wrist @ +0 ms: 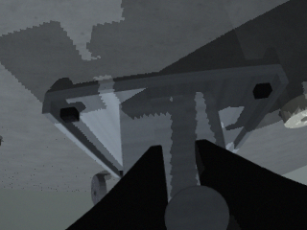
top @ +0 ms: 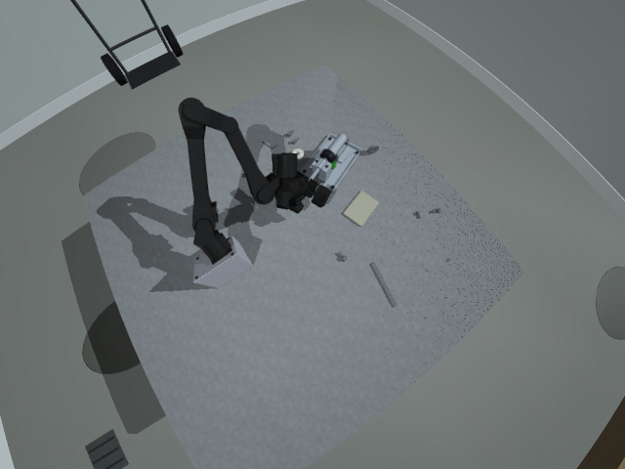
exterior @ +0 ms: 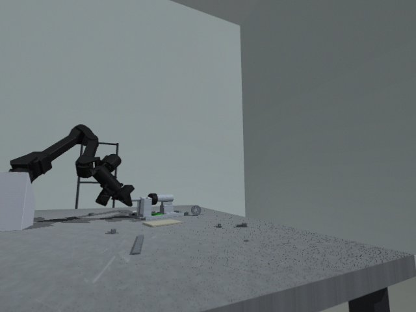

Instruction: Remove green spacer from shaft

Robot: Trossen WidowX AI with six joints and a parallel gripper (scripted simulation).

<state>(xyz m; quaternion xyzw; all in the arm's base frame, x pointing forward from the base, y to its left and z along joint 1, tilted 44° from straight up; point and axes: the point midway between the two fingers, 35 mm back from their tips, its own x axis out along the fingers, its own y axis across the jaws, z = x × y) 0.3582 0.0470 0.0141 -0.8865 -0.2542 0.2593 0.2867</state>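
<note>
My gripper [exterior: 130, 201] [wrist: 178, 153] is shut on the light grey shaft [exterior: 135, 199] [wrist: 184, 174], whose round end shows between the fingers in the wrist view. The shaft runs into an upright block [exterior: 145, 207] on the fixture's base plate [top: 345, 172] [wrist: 168, 78]. Behind that block a black ring [top: 328, 154] [exterior: 153, 198] sits at shaft height against the pale cylinder [top: 341, 141] [exterior: 166, 197]. The green spacer [top: 333, 164] [exterior: 156, 214] lies low, below shaft height, between the block and the cylinder's support. Whether the shaft's far end is inside the cylinder is hidden.
A white ring [top: 298, 152] [wrist: 296, 114] lies beside the fixture. A small wheel [top: 372, 149] [exterior: 194, 210] is beyond its far end. A pale yellow slab [top: 360, 207] [exterior: 162, 223], a grey bar [top: 383, 284] [exterior: 136, 245] and several small grey parts lie on the table.
</note>
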